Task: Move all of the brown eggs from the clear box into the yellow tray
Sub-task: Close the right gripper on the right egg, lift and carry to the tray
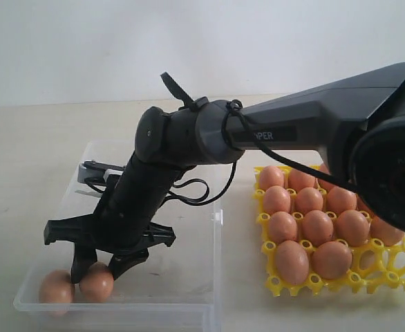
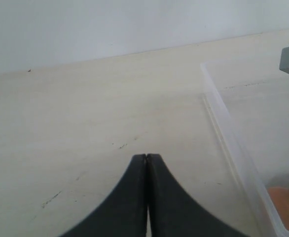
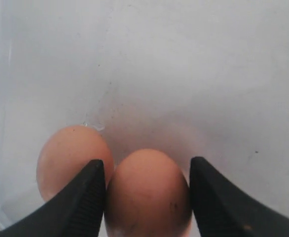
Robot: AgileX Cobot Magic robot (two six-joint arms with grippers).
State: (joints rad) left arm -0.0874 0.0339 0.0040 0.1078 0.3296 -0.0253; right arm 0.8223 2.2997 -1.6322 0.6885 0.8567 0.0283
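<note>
My right hand [image 3: 148, 168] straddles one brown egg [image 3: 147, 195] on the clear box [image 1: 216, 277] floor, fingers wide and tight to its sides; I cannot tell if they grip. A neighbouring egg [image 3: 68, 158] sits just outside one finger, where a lift could knock or crack it. My left hand [image 2: 147, 158] is pinched closed and empty.

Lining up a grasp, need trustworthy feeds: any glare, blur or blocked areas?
Exterior view: the blurred dark arm housing hides part of the bright yellow plastic egg tray; walls of the clear plastic box fade into the pale table. Right wrist view: the smooth brown egg at the right gripper is clear, glare on the box wall. Left wrist view: even light.
</note>
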